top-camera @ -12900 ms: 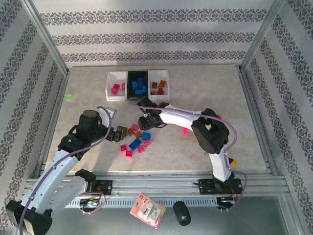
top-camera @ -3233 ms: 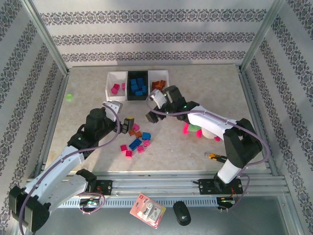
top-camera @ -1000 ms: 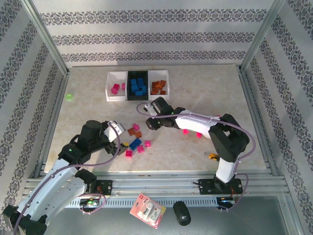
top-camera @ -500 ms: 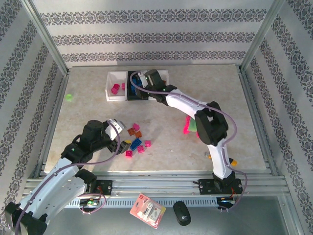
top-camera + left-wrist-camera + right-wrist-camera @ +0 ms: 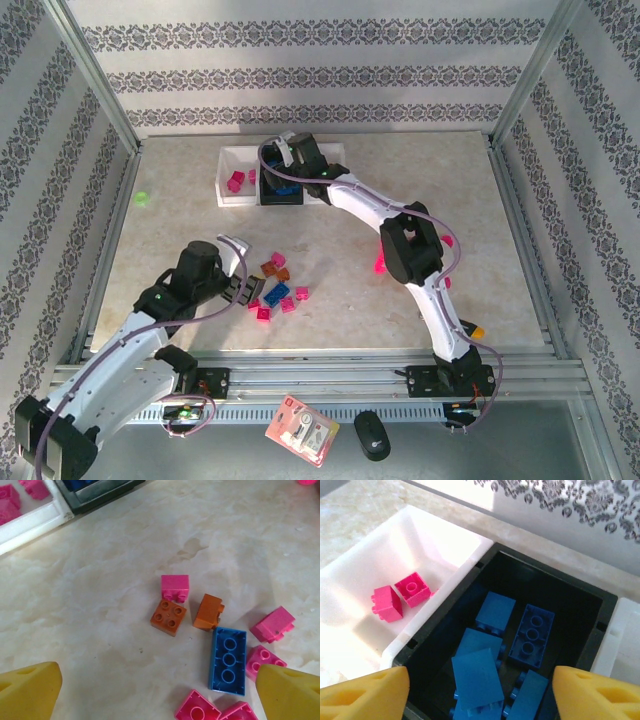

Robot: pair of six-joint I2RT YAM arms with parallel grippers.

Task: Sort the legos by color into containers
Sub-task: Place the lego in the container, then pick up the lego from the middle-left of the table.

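Evidently light, hard and slick, the loose bricks on the table suit a pinch across flat sides. Left end effector gapes empty above them; right end effector hangs open over the black bin.

Top camera: high behind near edge of table, looks down and forward across whole surface to patterned back wall. Left wrist camera: close above loose legos, facing down; same cluster sits mid-table in top view. Right wrist camera: close over black bin, tilted toward wall; bin at table's far side from top.
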